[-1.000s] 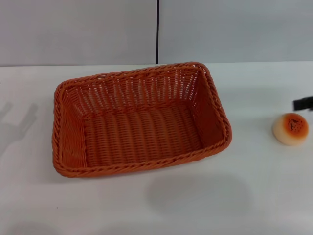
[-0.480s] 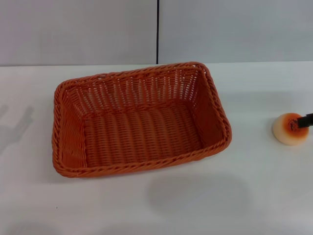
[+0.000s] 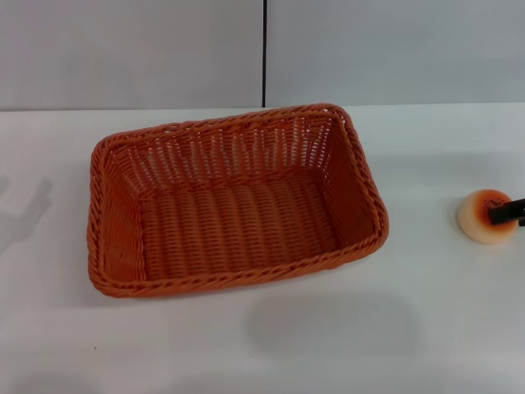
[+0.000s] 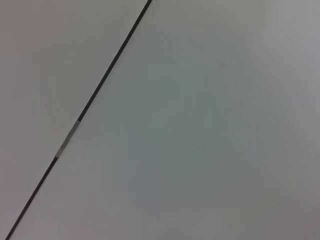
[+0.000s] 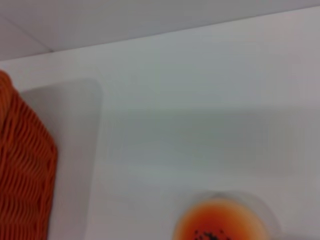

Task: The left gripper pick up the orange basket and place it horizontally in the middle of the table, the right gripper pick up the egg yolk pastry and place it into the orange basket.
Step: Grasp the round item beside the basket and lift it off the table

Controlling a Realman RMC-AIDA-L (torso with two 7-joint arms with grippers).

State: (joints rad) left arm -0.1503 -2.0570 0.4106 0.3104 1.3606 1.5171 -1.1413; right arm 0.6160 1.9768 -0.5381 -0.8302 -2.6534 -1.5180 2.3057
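The orange basket (image 3: 238,277) lies lengthwise on the white table (image 3: 328,345), near the middle, and it is empty. The egg yolk pastry (image 3: 478,218) sits on the table to its right, well apart from it. A dark part of my right gripper (image 3: 509,212) comes in from the right edge and overlaps the pastry's right side. The right wrist view shows the pastry (image 5: 220,225) close below and one corner of the basket (image 5: 25,170). My left gripper is out of view; only its shadow falls on the table's far left.
A grey wall with a dark vertical seam (image 3: 264,53) stands behind the table. The left wrist view shows only that wall and its seam (image 4: 90,102). Bare tabletop lies between the basket and the pastry.
The dark part of my right gripper has come down from above the pastry onto its right side. The left arm's shadow has slid further left. Basket and pastry have not moved.
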